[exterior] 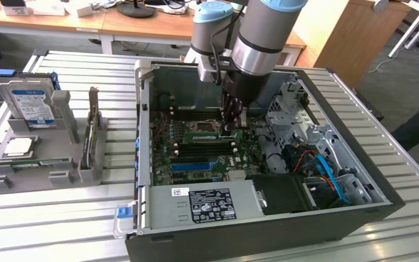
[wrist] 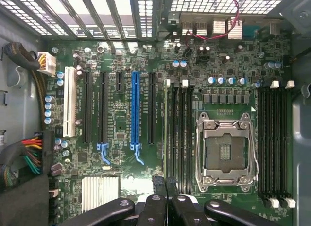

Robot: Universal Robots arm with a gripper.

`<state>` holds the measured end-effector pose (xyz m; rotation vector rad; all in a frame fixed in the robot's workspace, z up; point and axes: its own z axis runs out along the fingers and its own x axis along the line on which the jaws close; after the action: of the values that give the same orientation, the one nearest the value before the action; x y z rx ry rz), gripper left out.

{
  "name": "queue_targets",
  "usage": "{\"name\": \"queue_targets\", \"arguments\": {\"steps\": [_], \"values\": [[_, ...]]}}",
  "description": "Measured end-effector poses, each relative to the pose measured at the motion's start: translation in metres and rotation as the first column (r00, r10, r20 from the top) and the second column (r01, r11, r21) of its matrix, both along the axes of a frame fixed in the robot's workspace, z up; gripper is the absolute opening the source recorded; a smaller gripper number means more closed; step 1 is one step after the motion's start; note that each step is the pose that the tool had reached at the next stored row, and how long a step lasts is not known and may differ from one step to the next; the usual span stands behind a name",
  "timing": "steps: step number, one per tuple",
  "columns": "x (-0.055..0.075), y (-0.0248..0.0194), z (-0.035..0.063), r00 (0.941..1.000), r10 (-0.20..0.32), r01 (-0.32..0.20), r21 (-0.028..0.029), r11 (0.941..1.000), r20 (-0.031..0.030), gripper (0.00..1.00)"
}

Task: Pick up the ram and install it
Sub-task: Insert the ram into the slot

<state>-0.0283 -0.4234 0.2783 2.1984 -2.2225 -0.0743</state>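
Exterior view: tool (exterior: 231, 131) sits low inside the open computer case (exterior: 231, 245) on the slatted tabletop (exterior: 49, 218), just over the motherboard. It is drawn together and clamped on the ram (exterior: 208, 132). Wrist view: ram appears edge-on as a thin green strip along the black memory slots (wrist: 182, 133), on the side away from the empty processor socket (wrist: 226, 148).

No text legible; labels on power supply (exterior: 195, 206) and hard drive (exterior: 29, 103) too small to read
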Motion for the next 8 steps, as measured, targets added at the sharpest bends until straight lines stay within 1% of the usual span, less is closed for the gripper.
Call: {"name": "queue_targets", "arguments": {"steps": [6, 8], "values": [[0.0001, 0.0065, -0.0006, 1.0, 0.0, 0.0, -0.0001, 1.0, 0.0, 0.12], [0.0002, 0.0075, -0.0008, 1.0, 0.0, 0.0, 0.0, 1.0, 0.0, 0.12]]}}
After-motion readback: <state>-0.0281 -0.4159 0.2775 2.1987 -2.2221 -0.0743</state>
